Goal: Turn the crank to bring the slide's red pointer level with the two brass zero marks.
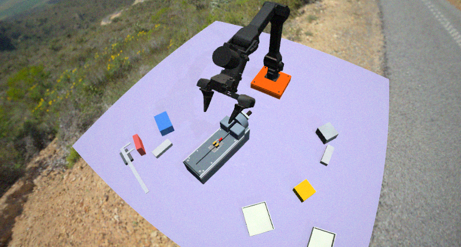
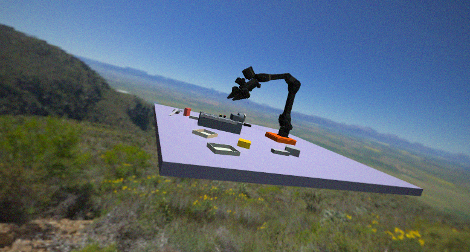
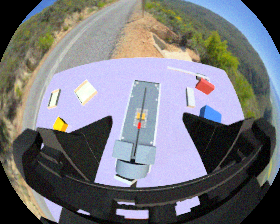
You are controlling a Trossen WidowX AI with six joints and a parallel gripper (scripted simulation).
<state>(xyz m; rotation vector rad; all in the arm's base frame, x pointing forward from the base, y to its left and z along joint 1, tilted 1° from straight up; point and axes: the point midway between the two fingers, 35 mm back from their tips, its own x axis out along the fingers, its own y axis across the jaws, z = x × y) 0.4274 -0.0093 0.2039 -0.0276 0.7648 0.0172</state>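
Note:
The grey crank machine [image 1: 216, 147] lies on the lilac table, with a long slot along its top. Its red pointer [image 1: 220, 138] sits a little toward the crank end from the two brass zero marks [image 1: 215, 144]. The crank housing [image 1: 240, 121] with its small dark handle [image 1: 248, 112] is at the end nearest the arm's base. My gripper [image 1: 219, 111] is open and empty, high above the crank end. In the wrist view the machine [image 3: 141, 125] lies between my fingers, far below. In the exterior view my gripper [image 2: 237, 93] hangs well above the machine [image 2: 220, 121].
An orange base plate [image 1: 271, 82] holds the arm. A blue block [image 1: 163, 123], a red block [image 1: 138, 144], a grey bar [image 1: 162, 147] and a grey square tool [image 1: 132, 164] lie left of the machine. Two grey blocks [image 1: 327, 132], a yellow block [image 1: 304, 190] and two white trays [image 1: 258, 218] lie to the right.

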